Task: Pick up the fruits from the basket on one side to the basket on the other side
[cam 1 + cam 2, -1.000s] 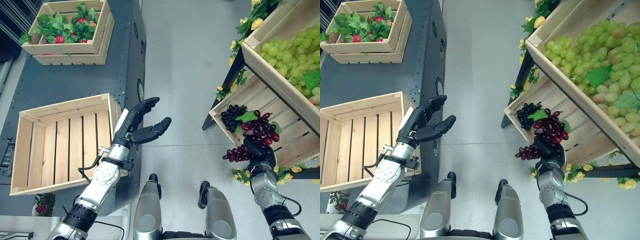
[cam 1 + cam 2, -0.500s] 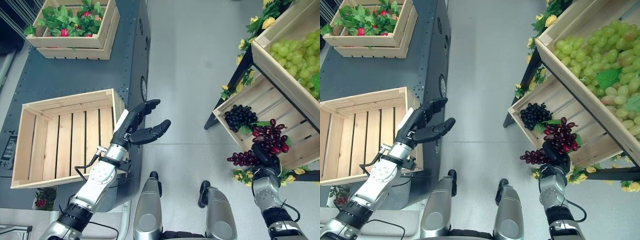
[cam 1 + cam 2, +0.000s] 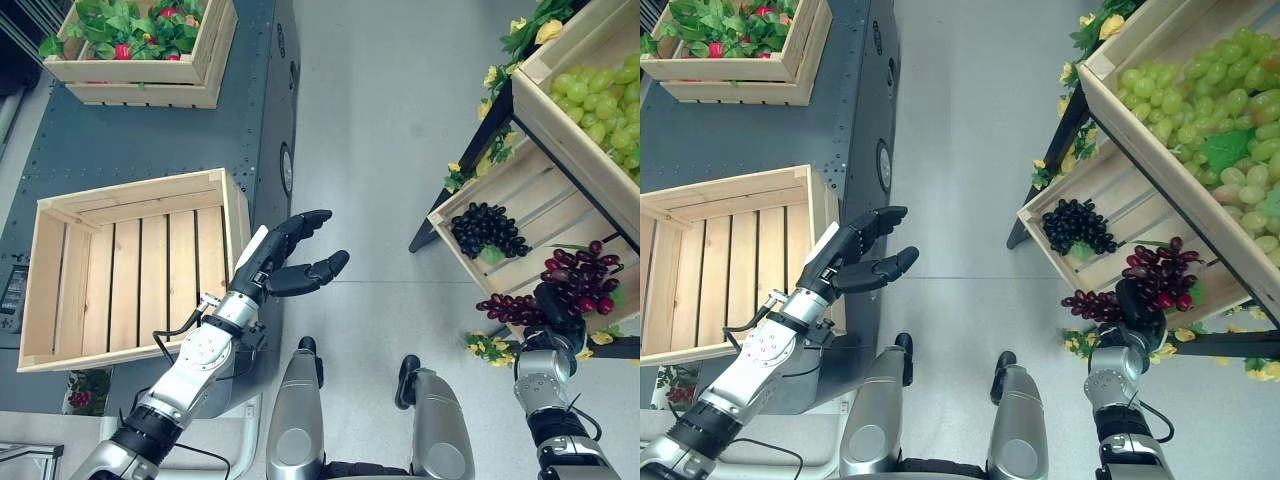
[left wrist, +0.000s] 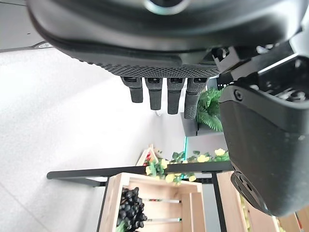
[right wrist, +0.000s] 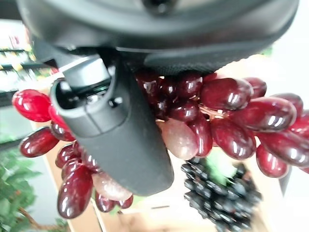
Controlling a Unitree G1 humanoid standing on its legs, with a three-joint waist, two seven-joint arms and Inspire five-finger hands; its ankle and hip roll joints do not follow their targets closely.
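Right hand (image 3: pixel 556 305): lower right of frame, fingers curled round red grape bunch (image 3: pixel 575 285), just beside slatted shelf crate (image 3: pixel 500 190).
Left hand (image 3: pixel 285 258): centre, fingers straight, holding nothing.
Empty wooden crate (image 3: pixel 130 270): left of frame, on dark table (image 3: pixel 150 140).
Black grapes (image 3: pixel 485 230): in shelf crate.

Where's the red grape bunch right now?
The red grape bunch is gripped in the right hand at the right side of the eye views, over the front edge of the lower shelf crate, near the black grapes.
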